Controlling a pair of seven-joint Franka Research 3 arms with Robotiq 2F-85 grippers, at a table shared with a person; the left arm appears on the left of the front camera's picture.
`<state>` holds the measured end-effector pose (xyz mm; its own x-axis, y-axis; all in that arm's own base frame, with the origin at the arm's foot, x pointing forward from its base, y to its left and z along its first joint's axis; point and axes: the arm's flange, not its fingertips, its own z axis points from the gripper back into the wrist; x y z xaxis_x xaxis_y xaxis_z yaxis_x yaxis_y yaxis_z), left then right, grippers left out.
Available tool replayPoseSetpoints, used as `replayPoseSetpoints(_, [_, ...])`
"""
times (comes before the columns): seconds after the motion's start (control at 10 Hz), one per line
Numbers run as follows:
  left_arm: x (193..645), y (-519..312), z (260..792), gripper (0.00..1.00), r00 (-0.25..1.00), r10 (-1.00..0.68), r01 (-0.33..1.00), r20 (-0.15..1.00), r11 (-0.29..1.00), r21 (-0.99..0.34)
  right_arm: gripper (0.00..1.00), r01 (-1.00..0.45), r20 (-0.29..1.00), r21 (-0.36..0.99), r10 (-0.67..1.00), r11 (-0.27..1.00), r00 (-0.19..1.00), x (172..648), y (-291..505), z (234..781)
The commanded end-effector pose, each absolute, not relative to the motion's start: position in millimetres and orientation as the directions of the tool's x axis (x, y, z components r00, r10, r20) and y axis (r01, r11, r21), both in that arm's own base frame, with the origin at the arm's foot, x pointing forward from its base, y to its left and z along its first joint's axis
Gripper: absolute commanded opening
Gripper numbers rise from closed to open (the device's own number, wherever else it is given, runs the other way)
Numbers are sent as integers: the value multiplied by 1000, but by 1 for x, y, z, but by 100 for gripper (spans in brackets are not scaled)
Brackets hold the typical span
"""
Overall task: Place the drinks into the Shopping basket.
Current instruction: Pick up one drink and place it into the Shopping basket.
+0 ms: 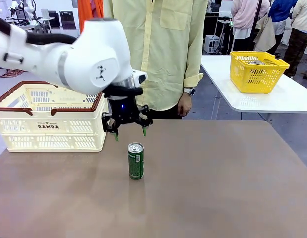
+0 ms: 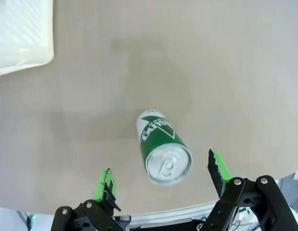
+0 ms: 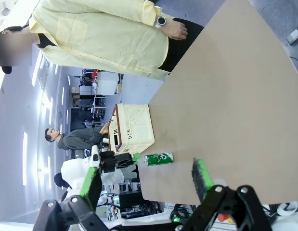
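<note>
Left arm (image 1: 89, 59): in the front view it is the closest thing, big and white, reaching in over the counter (image 1: 217, 188).
Left jaws: wide open, holding nothing, hanging just above the green can (image 1: 136, 161) and a bit behind it.
Can's place: on the counter, near the Shopping basket (image 1: 49, 134) but outside it.
Can's way: standing straight up, long side going up and down, silver top up.
Done so far: I can't see any drinks inside the basket from here.
Left to do: grab this can, lift it and put it in the basket.

Left wrist view, green pads (image 2: 106, 177): closest here, far apart, with nothing between them but air.
Can from above (image 2: 161, 144): below the open jaws, not touched, round silver top facing up at the camera.
Basket corner (image 2: 21, 38): off to one side, apart from the can.

Right wrist view, right jaws: wide open and holding nothing, well away from the can (image 3: 158, 158).
Can here: looks sideways, but the picture is turned, and its bottom is on the counter beside the basket (image 3: 134, 125).
</note>
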<state>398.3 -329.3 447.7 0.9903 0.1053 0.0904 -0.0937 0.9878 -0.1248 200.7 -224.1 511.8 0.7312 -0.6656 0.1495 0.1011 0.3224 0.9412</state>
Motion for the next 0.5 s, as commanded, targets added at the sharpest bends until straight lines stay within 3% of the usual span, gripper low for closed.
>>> replayPoseSetpoints(0.0, [399,-347,440,100,988,140,-136,70,988,-67,100,78,163,944,-662,320,732,201,-225,514])
replayPoseSetpoints(0.4, [390,-360,409,100,993,117,-117,-3,992,-43,100,78,163,944,-662,320,732,201,-225,514])
